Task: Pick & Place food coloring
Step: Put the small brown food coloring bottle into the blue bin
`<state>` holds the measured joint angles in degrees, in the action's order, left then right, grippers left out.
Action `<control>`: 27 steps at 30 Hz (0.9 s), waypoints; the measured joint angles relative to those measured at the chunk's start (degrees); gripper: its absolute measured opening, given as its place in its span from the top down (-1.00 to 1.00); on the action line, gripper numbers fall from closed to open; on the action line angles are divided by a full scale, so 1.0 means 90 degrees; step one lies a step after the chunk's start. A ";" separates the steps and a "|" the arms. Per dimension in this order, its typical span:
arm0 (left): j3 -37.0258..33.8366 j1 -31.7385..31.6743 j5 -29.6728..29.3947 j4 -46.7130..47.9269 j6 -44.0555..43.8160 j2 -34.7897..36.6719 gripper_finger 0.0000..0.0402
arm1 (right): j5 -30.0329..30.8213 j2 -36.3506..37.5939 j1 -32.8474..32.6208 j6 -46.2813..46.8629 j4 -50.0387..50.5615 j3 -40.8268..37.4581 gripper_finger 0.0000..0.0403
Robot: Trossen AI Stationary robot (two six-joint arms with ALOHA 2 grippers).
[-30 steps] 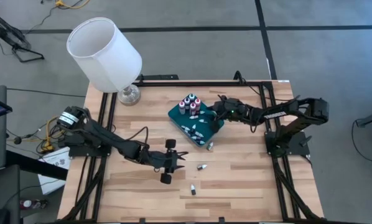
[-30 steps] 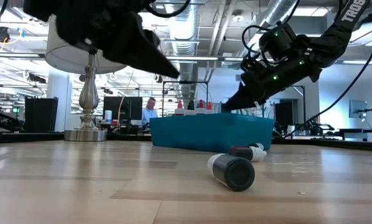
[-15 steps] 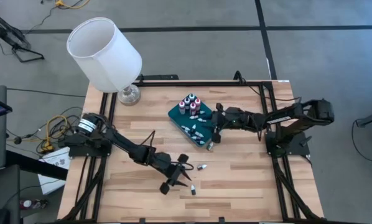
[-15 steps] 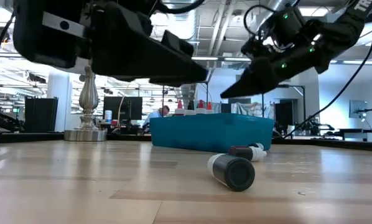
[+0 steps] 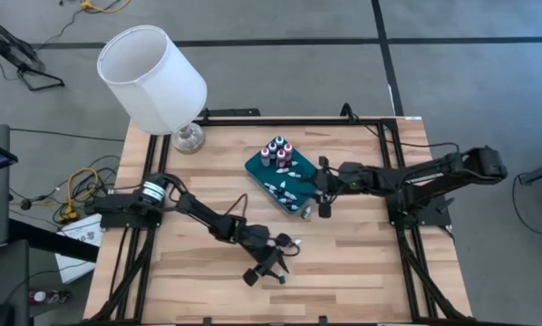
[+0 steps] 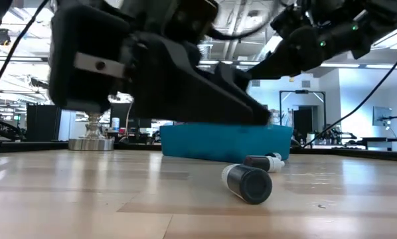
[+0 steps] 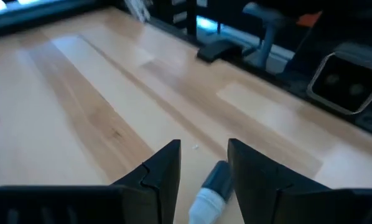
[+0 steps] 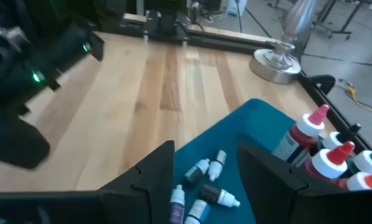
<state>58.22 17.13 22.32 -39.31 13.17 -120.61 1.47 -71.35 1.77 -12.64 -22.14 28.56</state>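
Small food coloring bottles are spread about. Several stand upright [image 5: 275, 152] at the far end of the teal tray [image 5: 256, 168], and several lie flat inside it [image 8: 204, 174]. Loose ones lie on their sides on the wood: one near the near edge [image 5: 281, 277], one [image 5: 296, 243] farther in, one [image 5: 304, 213] beside the tray. My left gripper [image 5: 269, 265] is open, low over the nearest bottle [image 7: 212, 186], its fingers standing either side of the white-capped end without touching. My right gripper [image 5: 323, 197] is open above the tray's right edge.
A lamp with a large white shade [image 5: 151, 77] stands on its silver base [image 5: 188, 138] at the table's far left corner. Black frame rails run along the left and right table edges. Bare wood lies between the tray and the near edge.
My left gripper has travelled toward the near edge and to the right, dropping low over the nearest loose bottle, and has stayed open. My right gripper has moved along the tray's right edge toward the near edge. No bottle has moved.
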 joint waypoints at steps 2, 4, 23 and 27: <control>0.0246 -0.0025 0.0042 0.0353 0.0003 -0.0148 0.36 | 0.0000 0.0109 -0.0068 0.0000 0.0137 -0.0002 0.18; 0.0485 -0.0035 0.0109 0.0662 0.0067 -0.0308 0.36 | 0.0001 0.0161 -0.0131 0.0000 0.0201 0.0000 0.19; 0.0936 -0.0286 0.0966 0.1263 -0.0032 -0.0584 0.36 | 0.0004 0.0199 -0.0198 0.0066 0.0325 -0.0002 0.27; 0.0932 -0.0355 0.1001 0.1245 -0.0053 -0.0586 0.36 | 0.0004 0.0197 -0.0198 0.0066 0.0383 -0.0002 0.27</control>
<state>66.61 13.94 31.33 -28.11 12.69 -125.89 1.50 -69.58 -0.01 -12.05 -18.70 28.53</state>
